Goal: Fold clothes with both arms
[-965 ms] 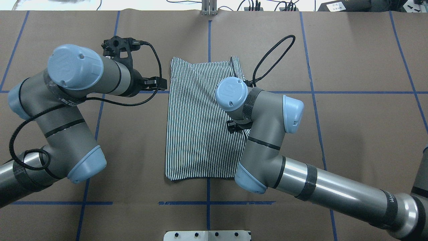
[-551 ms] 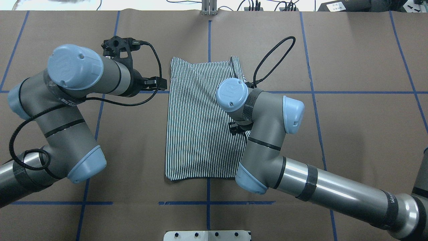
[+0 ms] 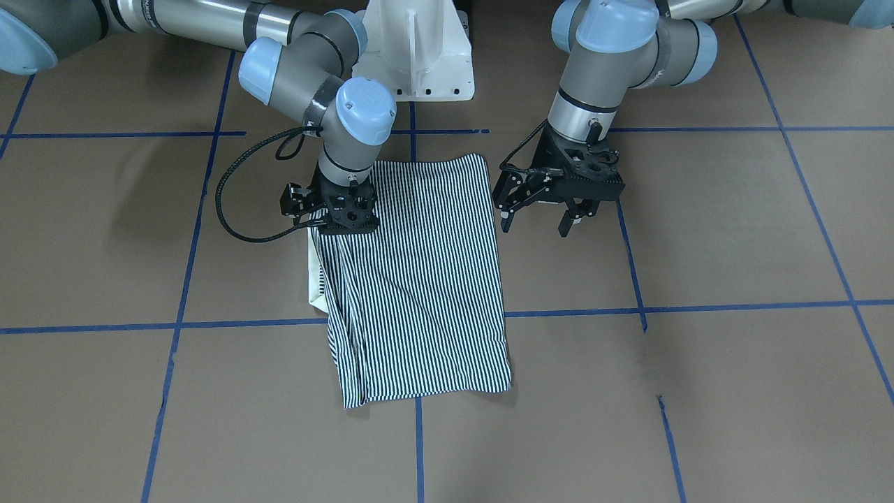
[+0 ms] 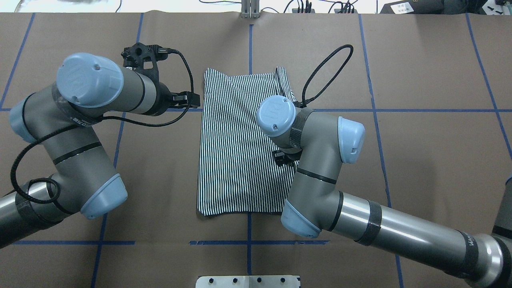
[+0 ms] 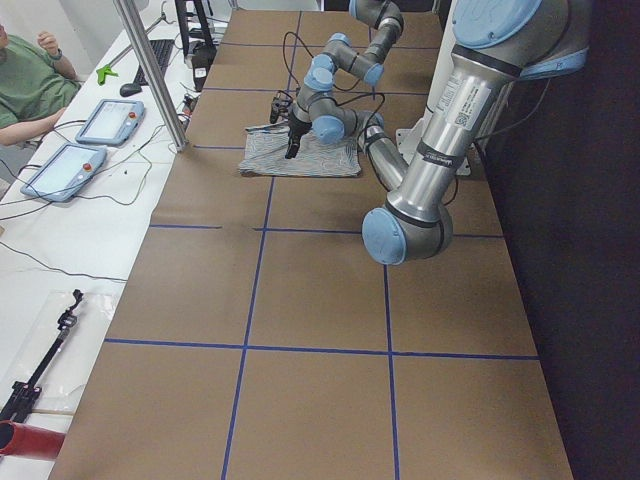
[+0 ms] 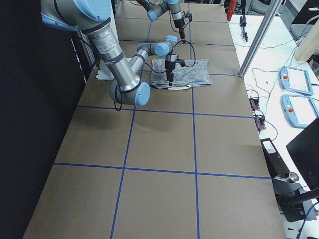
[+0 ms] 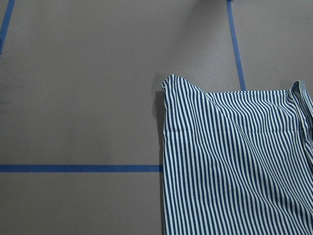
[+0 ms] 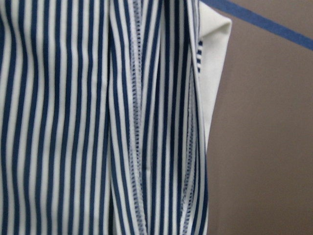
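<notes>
Polo shirt: it lies flat on the brown-papered table, straight out from the white pedestal base. It is folded into a narrow striped panel, with its cream collar peeking out along the robot's-right edge.
Change: we see only the right arm move, its wrist creeping slightly back toward the pedestal base. The shirt and the left arm stay put.
Right gripper: it points down onto the shirt's right edge, over the half nearer the pedestal base. We cannot tell whether its jaws are clenched or released.
Left gripper: its jaws are released and grasp nothing. It hovers just off the opposite edge, farther from the pedestal base.
Meaning: since the cloth does not follow the wrist, we judge this a small repositioning. The next fold has not begun.
</notes>
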You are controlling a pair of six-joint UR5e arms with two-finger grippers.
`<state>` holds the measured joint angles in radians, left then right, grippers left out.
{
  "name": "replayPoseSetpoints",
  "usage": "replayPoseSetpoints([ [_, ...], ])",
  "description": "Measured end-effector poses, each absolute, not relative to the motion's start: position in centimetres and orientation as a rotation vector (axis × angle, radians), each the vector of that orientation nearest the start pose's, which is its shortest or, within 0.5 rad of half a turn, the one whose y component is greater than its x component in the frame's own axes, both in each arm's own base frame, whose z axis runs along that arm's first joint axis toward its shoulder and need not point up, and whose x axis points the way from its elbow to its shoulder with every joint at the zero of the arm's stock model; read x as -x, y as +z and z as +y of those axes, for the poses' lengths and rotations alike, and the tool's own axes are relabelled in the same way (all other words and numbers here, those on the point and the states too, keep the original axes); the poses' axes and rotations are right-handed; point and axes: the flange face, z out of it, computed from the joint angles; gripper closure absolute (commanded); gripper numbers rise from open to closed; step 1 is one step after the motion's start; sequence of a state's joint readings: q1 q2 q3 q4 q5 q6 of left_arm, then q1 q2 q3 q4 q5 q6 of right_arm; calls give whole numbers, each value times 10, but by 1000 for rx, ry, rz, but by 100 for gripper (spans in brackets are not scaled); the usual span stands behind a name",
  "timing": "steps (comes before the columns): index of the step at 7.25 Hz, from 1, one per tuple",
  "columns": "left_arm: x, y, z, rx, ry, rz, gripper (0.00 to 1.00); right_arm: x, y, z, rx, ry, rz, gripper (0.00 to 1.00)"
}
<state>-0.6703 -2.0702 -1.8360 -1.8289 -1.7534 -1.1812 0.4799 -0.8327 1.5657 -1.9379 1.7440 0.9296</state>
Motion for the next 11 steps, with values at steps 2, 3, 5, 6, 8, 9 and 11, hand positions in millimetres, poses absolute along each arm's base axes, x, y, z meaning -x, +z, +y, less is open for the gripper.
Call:
replayPoseSetpoints([
  [2, -416, 229, -477, -373, -162, 967, 0, 576, 272, -425, -46, -198, -399, 0],
  [3, -417, 228, -477, -374, -163, 969, 0, 576, 273, -424, -45, -198, -397, 0],
  [5, -417, 226, -477, -375, -163, 974, 0, 575, 281, -424, -39, -197, -385, 0],
  [6, -418, 225, -477, -375, -164, 975, 0, 572, 286, -426, -36, -192, -378, 0],
  [8, -419, 225, -478, -380, -164, 985, 0, 552, 296, -437, -21, -165, -350, 0],
  [9, -421, 225, -478, -378, -165, 989, 0, 532, 306, -439, -15, -159, -334, 0],
  [11, -424, 225, -476, -374, -165, 993, 0, 502, 327, -439, -16, -162, -314, 0],
])
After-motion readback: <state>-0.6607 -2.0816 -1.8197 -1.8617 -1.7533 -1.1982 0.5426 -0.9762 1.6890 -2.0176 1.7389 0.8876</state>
